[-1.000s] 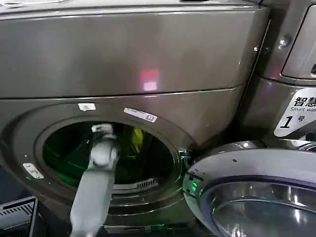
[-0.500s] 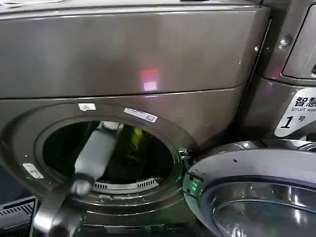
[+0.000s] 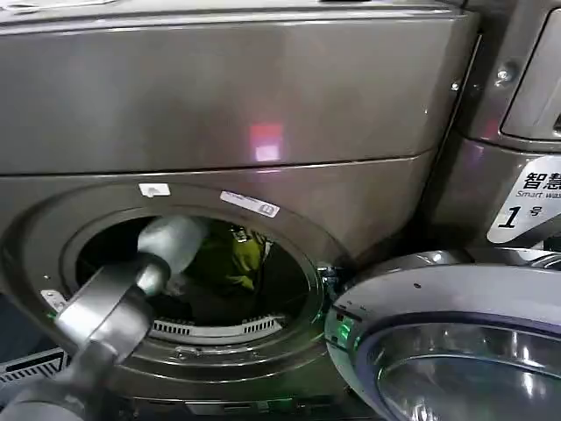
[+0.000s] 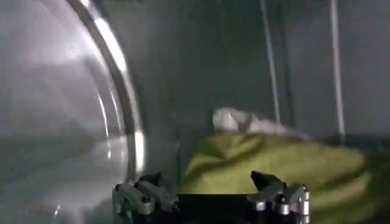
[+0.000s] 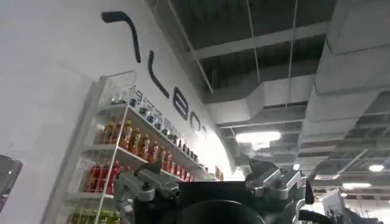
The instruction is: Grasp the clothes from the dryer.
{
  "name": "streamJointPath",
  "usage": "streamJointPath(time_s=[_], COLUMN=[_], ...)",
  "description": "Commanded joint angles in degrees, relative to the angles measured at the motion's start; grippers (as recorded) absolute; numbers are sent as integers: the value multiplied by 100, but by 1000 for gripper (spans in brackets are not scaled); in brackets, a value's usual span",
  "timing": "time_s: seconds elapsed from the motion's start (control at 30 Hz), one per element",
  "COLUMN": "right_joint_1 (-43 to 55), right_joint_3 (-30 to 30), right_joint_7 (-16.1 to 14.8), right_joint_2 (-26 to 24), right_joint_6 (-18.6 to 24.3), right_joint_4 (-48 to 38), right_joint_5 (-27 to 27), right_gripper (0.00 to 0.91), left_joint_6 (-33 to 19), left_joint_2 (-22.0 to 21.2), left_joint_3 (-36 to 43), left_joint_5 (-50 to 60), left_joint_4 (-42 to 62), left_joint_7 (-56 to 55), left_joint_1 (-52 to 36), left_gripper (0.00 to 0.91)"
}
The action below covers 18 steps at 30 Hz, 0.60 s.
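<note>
Grey metal tube of the left arm (image 3: pixel 105 307) rises from the lower left of the head view and passes through the round porthole of the large dark bronze-grey dryer (image 3: pixel 219 105), its pale wrist inside the opening. To the right, nearer the camera, the dryer's round glass door (image 3: pixel 456 342) stands swung open, and beyond it a white label with a black "1" (image 3: pixel 526 202) sits on the neighbouring panel.

Inside the steel drum (image 4: pixel 61 109), the left wrist view shows the left hand (image 4: pixel 210 185) with its two dark fingertips (image 4: pixel 265 181) spread apart, released and clasping nothing. Just past those tips lies the small soft bundle of yellow-green clothes (image 4: pixel 274 164), resting low in the drum with a bit of white cloth (image 4: pixel 244 120) on its far upper edge. From the head view the same yellow-green bundle (image 3: pixel 230 259) shows deep in the porthole, just beyond the wrist.

The right hand (image 5: pixel 213 182) is held away from the machine, pointing up toward a ceiling and shelves of bottles (image 5: pixel 122 152); its fingers stand apart, grasping nothing.
</note>
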Motion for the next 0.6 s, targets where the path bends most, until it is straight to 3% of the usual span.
streamJointPath(time_s=[0.03, 0.43, 0.47, 0.5, 0.53, 0.57, 0.6], right_joint_1=[-2, 53, 57, 60, 62, 62, 62], right_joint_3=[3, -5, -7, -9, -9, -8, -5], right_joint_7=[-8, -20, -20, -19, -21, -21, -21], right_joint_2=[-1, -1, 0, 2, 3, 6, 7], right_joint_6=[20, 58, 60, 59, 62, 65, 66], right_joint_4=[-43, -94, -97, -101, -104, -103, -106], right_joint_5=[-25, -71, -72, -74, -77, -77, -77], right_gripper=[907, 907, 907, 907, 907, 907, 907], left_joint_6=[14, 51, 51, 54, 54, 54, 54], left_joint_2=[-170, -277, -275, -275, -274, -279, -282], left_joint_3=[360, 395, 399, 398, 398, 400, 401], left_joint_5=[423, 199, 200, 197, 192, 194, 192], left_joint_4=[603, 883, 895, 902, 904, 923, 938], left_joint_7=[190, 239, 259, 264, 269, 296, 303], left_joint_1=[-147, 90, 98, 106, 112, 117, 121], left_gripper=[907, 907, 853, 660, 535, 432, 387])
